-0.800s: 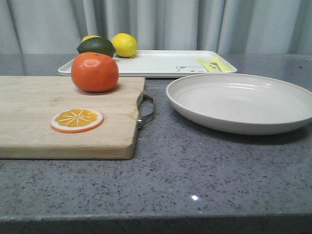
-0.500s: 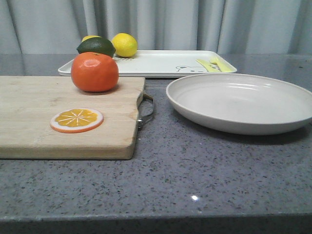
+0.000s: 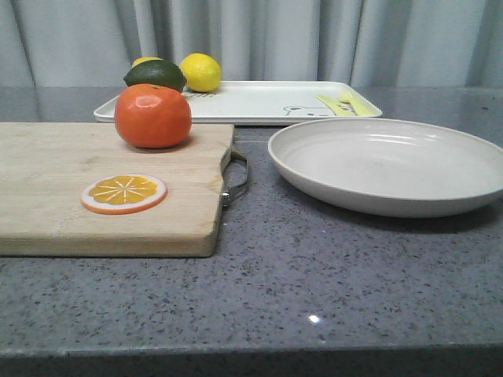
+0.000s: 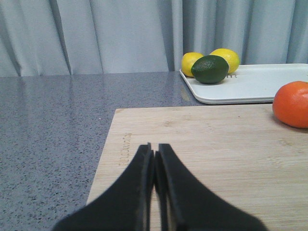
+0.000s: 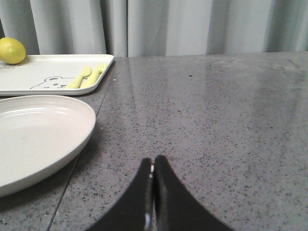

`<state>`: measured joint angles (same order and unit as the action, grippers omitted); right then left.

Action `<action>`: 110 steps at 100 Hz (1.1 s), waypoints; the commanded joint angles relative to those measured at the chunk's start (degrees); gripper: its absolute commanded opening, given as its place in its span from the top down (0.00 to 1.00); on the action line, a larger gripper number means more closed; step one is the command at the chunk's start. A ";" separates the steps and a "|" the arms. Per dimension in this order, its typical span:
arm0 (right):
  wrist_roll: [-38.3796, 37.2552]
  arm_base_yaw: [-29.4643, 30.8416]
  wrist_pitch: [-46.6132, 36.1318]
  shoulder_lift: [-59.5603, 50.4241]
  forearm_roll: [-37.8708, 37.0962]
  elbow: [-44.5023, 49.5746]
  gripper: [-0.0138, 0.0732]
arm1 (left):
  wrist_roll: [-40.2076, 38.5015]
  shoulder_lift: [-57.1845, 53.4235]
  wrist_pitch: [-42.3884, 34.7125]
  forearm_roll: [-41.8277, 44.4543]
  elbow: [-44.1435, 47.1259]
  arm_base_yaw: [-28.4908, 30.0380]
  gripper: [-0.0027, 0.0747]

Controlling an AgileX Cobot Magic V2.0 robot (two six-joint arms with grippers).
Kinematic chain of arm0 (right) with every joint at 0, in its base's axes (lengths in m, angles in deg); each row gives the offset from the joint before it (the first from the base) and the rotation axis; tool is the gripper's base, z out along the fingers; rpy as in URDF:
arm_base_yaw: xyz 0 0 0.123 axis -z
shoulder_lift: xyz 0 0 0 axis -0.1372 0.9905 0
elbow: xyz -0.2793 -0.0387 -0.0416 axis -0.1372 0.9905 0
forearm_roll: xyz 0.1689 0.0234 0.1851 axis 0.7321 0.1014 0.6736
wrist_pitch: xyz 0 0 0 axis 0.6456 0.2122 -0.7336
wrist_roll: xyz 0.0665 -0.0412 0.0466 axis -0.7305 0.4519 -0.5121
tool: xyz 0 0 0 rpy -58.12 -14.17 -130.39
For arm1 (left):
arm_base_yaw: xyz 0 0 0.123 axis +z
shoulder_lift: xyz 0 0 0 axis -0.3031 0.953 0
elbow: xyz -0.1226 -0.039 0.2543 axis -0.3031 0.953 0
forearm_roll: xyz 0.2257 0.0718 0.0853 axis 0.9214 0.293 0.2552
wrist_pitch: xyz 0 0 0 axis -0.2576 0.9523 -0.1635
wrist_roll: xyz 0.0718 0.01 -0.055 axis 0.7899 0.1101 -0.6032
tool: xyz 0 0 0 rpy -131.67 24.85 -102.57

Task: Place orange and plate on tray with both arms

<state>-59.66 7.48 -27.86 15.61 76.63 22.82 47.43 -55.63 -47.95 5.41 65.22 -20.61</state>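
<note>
The orange (image 3: pixel 152 116) is a round, slightly flattened fruit with a glossy deep-orange skin and a small dark dimple on top; it sits on the far right part of a pale wooden cutting board (image 3: pixel 47 196), near the board's metal handle (image 3: pixel 238 177). Nearer the front of the same board lies a flat orange slice (image 3: pixel 124 193) with a white rim and radiating segments. The board's grain runs lengthwise, and the left wrist view shows faint lettering burned into its surface, too small to read. The plate (image 3: pixel 389 165) is a wide, shallow, round off-white dish with a raised rim, plain and matte, resting on the speckled grey stone table (image 3: pixel 314 290) just right of the board. Behind both, the tray (image 3: pixel 251 102) is a flat white rectangle with a low rim and rounded corners, printed with a faint bear drawing (image 3: pixel 302 111); it carries a dark green lime (image 3: pixel 156 75), two yellow lemons (image 3: pixel 201 72) and pale yellow plastic cutlery (image 3: pixel 346 104). Grey pleated curtains hang behind. The left gripper (image 4: pixel 154 154) hovers over the near end of the board with its black jaws pressed together on nothing; the right gripper (image 5: pixel 153 166) hangs over bare table beside the plate, jaws likewise closed and empty.
</note>
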 commanded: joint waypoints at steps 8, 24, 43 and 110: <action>0.06 -0.07 -5.22 -1.18 -0.69 -0.04 0.92 | -0.33 -1.78 -4.74 -0.70 1.28 0.06 0.99; 0.06 -0.07 -5.64 -1.13 -0.48 -0.22 0.92 | -0.33 -1.68 -4.74 -9.44 0.60 0.06 0.99; 0.06 -0.07 -4.56 1.46 -0.25 -3.34 0.91 | -0.33 1.22 -3.95 -9.57 -2.47 0.06 0.99; 0.06 -0.07 1.40 24.86 0.30 -23.36 0.91 | -0.33 26.36 -4.74 -9.14 -23.45 0.06 0.99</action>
<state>-59.66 7.48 -22.48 37.00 76.83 3.31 47.43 -32.31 -48.08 -3.41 45.44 -20.61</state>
